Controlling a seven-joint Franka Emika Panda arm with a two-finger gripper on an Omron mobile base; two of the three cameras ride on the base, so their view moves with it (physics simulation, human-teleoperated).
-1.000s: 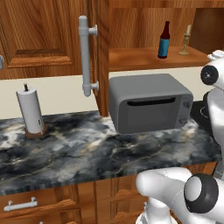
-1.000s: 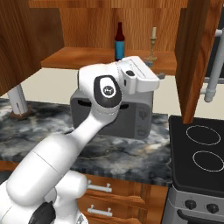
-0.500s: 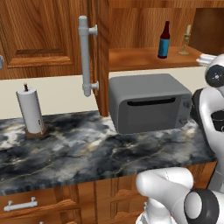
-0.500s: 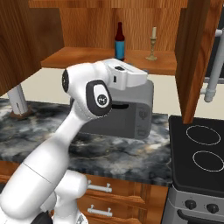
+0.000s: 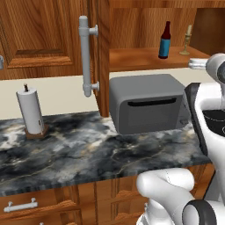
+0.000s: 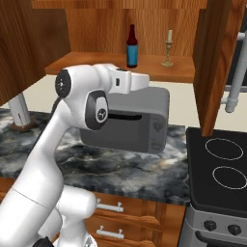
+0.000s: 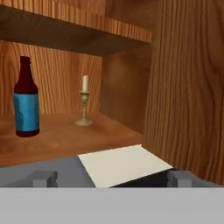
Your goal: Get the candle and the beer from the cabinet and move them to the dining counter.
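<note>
On the cabinet shelf ahead of your spread gripper (image 7: pixel 112 179), the upright brass-gold candlestick with cream candle (image 7: pixel 84 101) stands slightly left, beyond the fingertips.

Marbled counter (image 5: pixel 66 154) — cream wall (image 5: pixel 57 94)

blank blue label on beer (image 7: pixel 26 109), no readable text

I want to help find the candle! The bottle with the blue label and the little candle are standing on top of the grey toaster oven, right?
Not quite. The bottle and the candle stand on the open cabinet's wooden shelf, above the grey toaster oven, not on top of it. The right base view shows this.
</note>
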